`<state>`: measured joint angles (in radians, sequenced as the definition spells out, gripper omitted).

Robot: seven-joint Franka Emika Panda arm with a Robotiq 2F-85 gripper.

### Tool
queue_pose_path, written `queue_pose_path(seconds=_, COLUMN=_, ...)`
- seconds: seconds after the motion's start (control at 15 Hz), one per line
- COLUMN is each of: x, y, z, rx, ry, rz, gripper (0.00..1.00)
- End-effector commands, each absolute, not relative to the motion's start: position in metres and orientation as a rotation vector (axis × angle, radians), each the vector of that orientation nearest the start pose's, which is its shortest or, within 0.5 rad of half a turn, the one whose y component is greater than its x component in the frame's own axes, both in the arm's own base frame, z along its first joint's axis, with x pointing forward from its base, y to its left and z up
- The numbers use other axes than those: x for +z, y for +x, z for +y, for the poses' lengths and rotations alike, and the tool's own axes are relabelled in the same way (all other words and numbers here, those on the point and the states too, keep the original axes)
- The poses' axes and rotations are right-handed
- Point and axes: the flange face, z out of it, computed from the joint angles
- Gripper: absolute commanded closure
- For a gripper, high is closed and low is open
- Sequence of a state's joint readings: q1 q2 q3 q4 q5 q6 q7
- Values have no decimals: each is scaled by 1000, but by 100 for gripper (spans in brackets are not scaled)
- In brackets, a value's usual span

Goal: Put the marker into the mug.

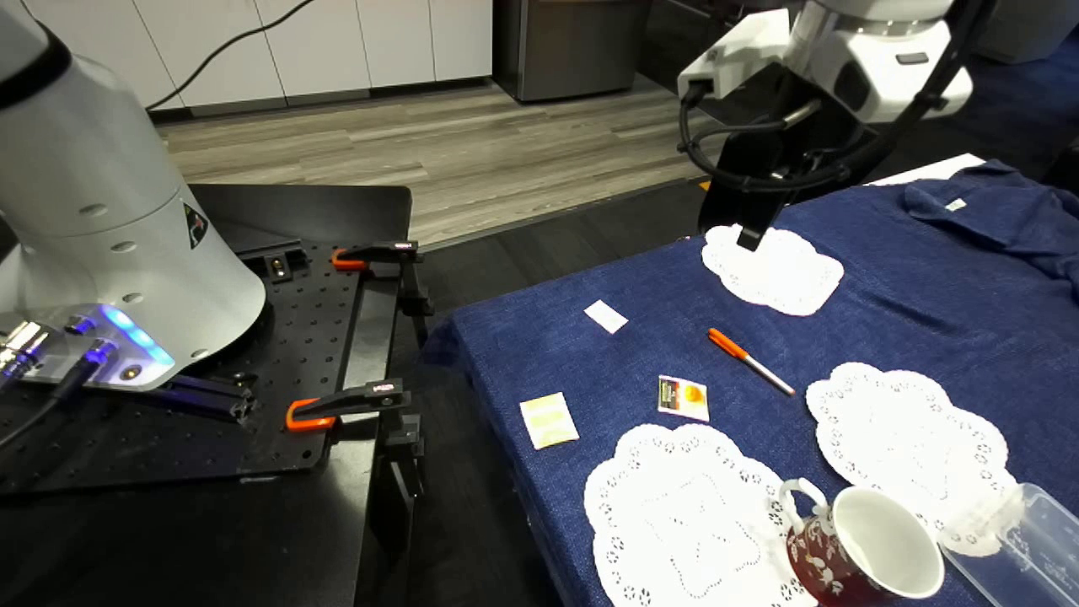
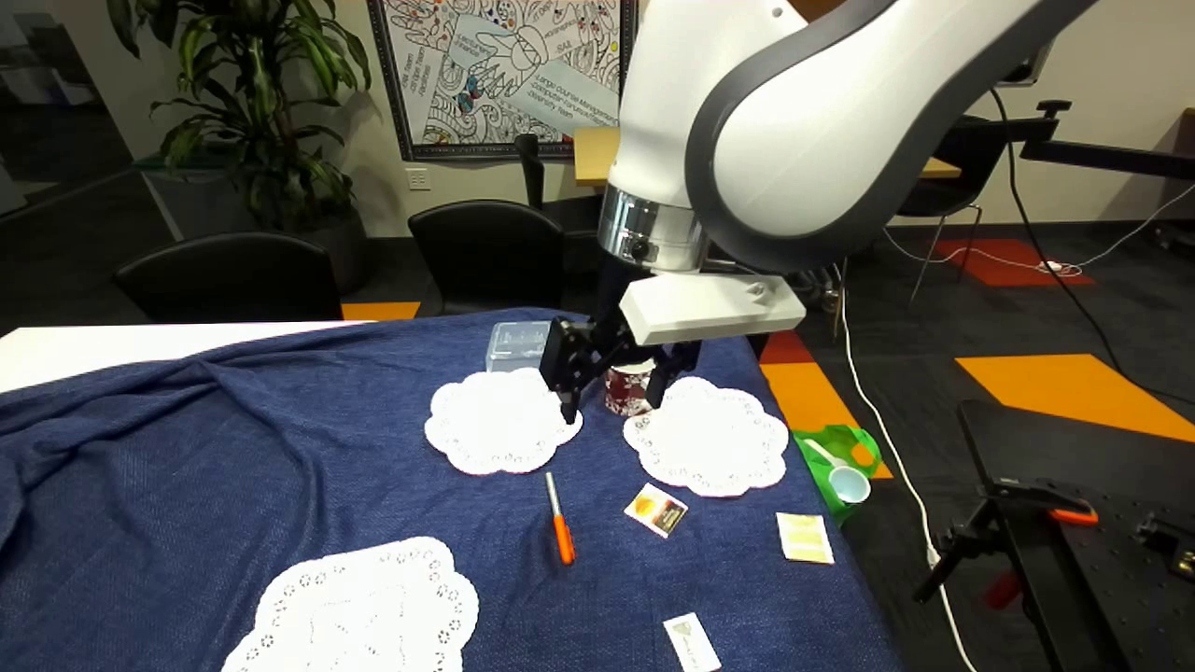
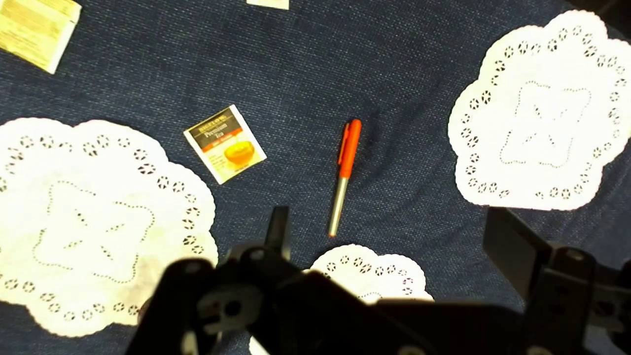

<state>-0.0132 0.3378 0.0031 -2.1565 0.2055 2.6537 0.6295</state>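
The marker (image 1: 750,361) lies flat on the blue cloth, its orange cap at one end and its slim pale body at the other. It also shows in an exterior view (image 2: 559,525) and in the wrist view (image 3: 345,170). The mug (image 1: 881,544), white inside and patterned red-brown outside, stands upright at a doily's edge. In an exterior view the mug (image 2: 627,390) is partly hidden behind my gripper (image 2: 611,406). The gripper is open and empty, raised above the table. In the wrist view the marker lies ahead of the open fingers (image 3: 387,222), apart from them.
Several white doilies (image 2: 714,443) lie flat on the blue cloth (image 2: 233,523). A tea packet (image 3: 225,144), a yellow packet (image 1: 549,420) and a small white packet (image 1: 605,316) lie near the marker. A clear plastic box (image 2: 518,345) stands near the mug.
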Motion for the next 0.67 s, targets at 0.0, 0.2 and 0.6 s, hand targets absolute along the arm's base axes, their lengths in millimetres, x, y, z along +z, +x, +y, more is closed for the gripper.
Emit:
queue_pose_path(seconds=0.0, x=235, y=603, z=-13, rx=-175, ry=-2681, rz=1225, gripper=0)
queue_pose_path(seconds=0.2, x=211, y=614, z=-15, rx=-129, ry=-2665, rz=1266, gripper=0)
queue_pose_path(seconds=0.6, x=165, y=631, z=-17, rx=-131, ry=-2649, rz=1327, gripper=0)
